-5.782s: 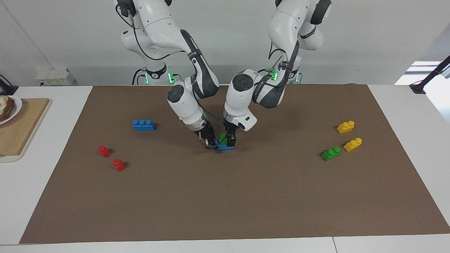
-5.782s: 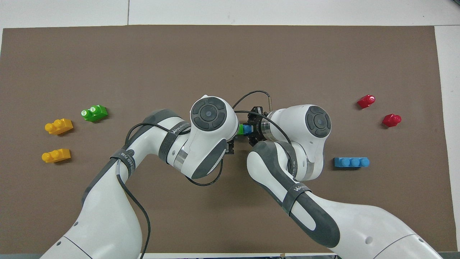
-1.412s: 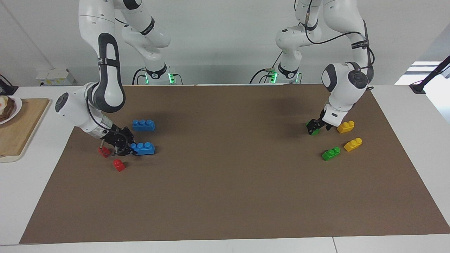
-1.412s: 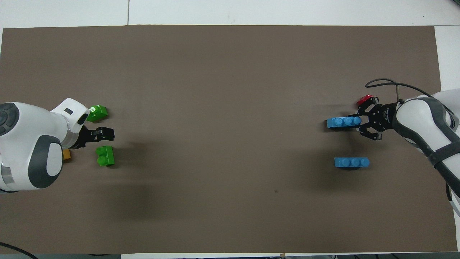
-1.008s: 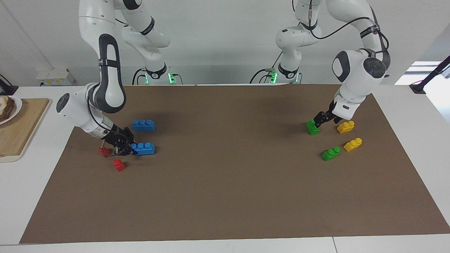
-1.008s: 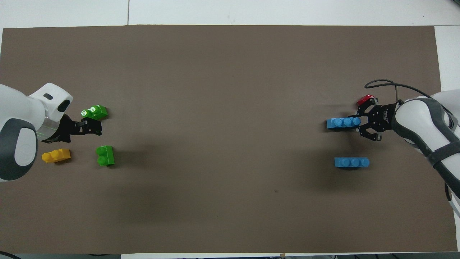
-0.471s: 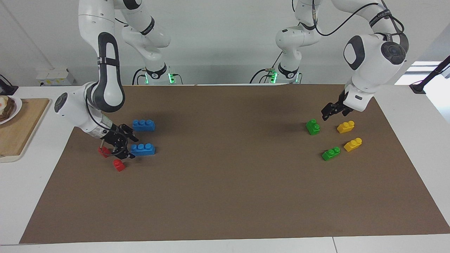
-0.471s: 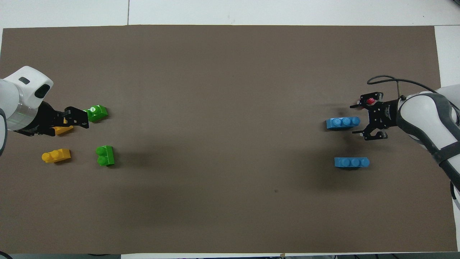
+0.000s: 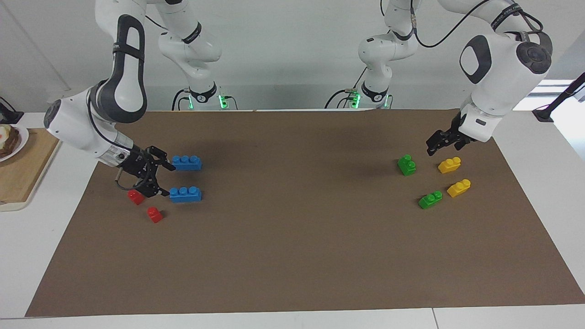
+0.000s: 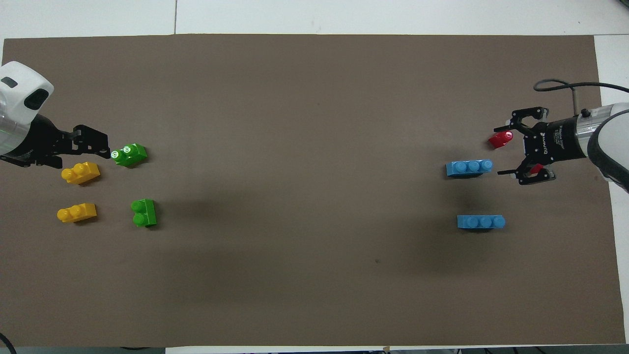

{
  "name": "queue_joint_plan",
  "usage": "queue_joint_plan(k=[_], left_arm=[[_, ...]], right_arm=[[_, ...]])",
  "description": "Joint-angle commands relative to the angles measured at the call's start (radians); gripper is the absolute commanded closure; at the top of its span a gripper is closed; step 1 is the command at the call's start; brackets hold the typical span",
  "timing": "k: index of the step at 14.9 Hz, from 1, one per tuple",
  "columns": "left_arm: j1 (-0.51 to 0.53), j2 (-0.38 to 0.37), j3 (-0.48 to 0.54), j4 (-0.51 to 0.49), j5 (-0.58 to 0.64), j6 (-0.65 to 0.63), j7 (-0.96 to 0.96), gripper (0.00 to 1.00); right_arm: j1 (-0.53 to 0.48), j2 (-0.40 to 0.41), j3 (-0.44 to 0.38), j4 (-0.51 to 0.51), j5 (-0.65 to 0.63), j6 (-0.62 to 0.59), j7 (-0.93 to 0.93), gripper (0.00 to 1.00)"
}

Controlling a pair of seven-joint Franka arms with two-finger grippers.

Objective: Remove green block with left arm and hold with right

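Note:
The green block (image 9: pixel 406 165) stands free on the brown mat toward the left arm's end; it also shows in the overhead view (image 10: pixel 144 213). My left gripper (image 9: pixel 429 147) is open and empty, raised over the mat beside the block, apart from it. In the overhead view the left gripper (image 10: pixel 104 145) is over the spot beside the flat green piece (image 10: pixel 128 154). My right gripper (image 9: pixel 163 180) is open wide and empty over the red blocks at the right arm's end, just clear of a blue three-stud brick (image 9: pixel 185 194). The right gripper (image 10: pixel 513 147) also shows in the overhead view.
A second blue brick (image 9: pixel 186 162) lies nearer to the robots than the first. Two red blocks (image 9: pixel 135 196) (image 9: pixel 154 214) lie by the right gripper. Two yellow pieces (image 9: pixel 449 165) (image 9: pixel 458 188) and the flat green piece (image 9: pixel 430 199) lie by the green block. A wooden board (image 9: pixel 23 169) lies off the mat.
The left gripper let go of the green block on the mat and rose away from it. The right gripper opened, released the blue brick and drew back and up.

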Motion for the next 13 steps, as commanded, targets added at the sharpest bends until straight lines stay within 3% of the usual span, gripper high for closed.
queue_joint_plan(k=[1, 6, 13], left_arm=[[-0.011, 0.014, -0.002, 0.053, 0.021, -0.04, 0.07, 0.0], [-0.078, 0.046, 0.007, 0.171, 0.05, -0.15, 0.078, 0.0], [-0.136, 0.046, 0.039, 0.168, 0.041, -0.137, 0.07, 0.0]], right_arm=[[-0.004, -0.012, 0.007, 0.094, -0.103, -0.056, 0.015, 0.02], [0.032, -0.049, 0.021, 0.266, -0.24, -0.168, -0.102, 0.01], [0.046, -0.157, 0.036, 0.303, -0.377, -0.334, -0.687, 0.0]])
